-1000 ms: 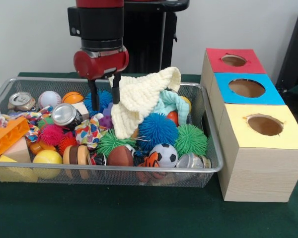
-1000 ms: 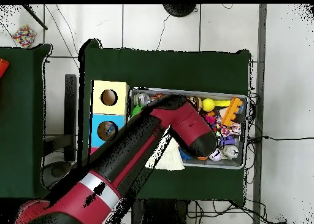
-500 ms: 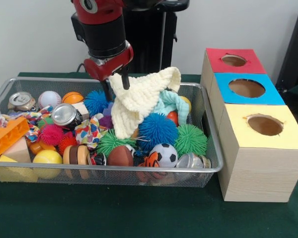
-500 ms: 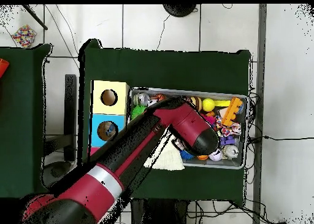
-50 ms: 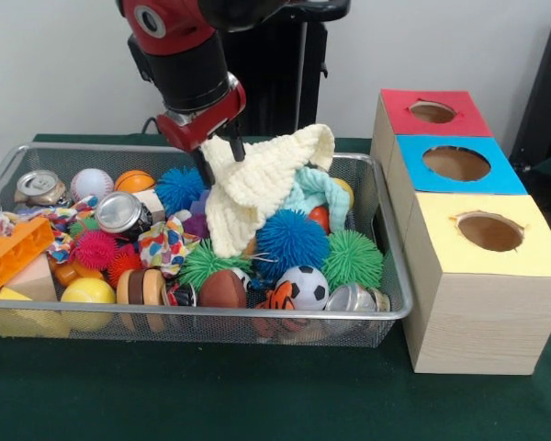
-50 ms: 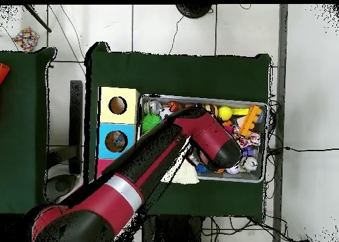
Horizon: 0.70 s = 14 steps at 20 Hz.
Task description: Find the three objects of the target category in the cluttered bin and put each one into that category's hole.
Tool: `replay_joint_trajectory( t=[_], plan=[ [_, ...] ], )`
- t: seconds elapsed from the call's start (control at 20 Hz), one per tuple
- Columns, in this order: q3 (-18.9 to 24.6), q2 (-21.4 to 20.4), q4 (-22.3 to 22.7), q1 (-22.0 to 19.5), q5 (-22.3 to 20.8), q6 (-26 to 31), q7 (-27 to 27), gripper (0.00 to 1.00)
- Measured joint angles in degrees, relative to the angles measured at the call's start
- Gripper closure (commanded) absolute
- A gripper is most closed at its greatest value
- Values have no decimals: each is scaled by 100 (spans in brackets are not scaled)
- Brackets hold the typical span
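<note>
Cream knitted cloth (image 5: 257,184) lies under the gripper (image 5: 219,158), whose fingers are open at its upper left corner; the cloth's long axis runs from that corner up to the right, toward the bin's far rim, while a fold droops straight down onto the toys. It sits in the middle of the wire bin (image 5: 257,323), draped over a pale teal cloth (image 5: 320,195) and touching the blue spiky ball (image 5: 291,241) below it. Around it the bin is packed: a green spiky ball (image 5: 353,258), a soccer ball (image 5: 302,286), a crushed can (image 5: 122,212), a baseball (image 5: 91,183) and an orange block (image 5: 14,254) fill the floor, leaving no bare mesh near the cloth. Open room lies above the pile and on the green worktop (image 5: 257,395) in front of the bin. Just right of the bin stand three boxes with round holes, red (image 5: 433,112), blue (image 5: 457,163) and yellow (image 5: 489,231), all unobstructed on top. Compared with a second ago, the arm has tilted and shifted slightly right, the gripper has come down, still open, to the cloth's corner, and the cloth itself has barely moved. From overhead the red arm (image 6: 165,153) covers most of the bin's middle.
</note>
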Motion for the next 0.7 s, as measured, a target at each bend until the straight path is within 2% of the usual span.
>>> replay_joint_trajectory(
  t=[0.7],
  plan=[
    [506, 11, 0, -353, 357, 35, 0, 0]
  ],
)
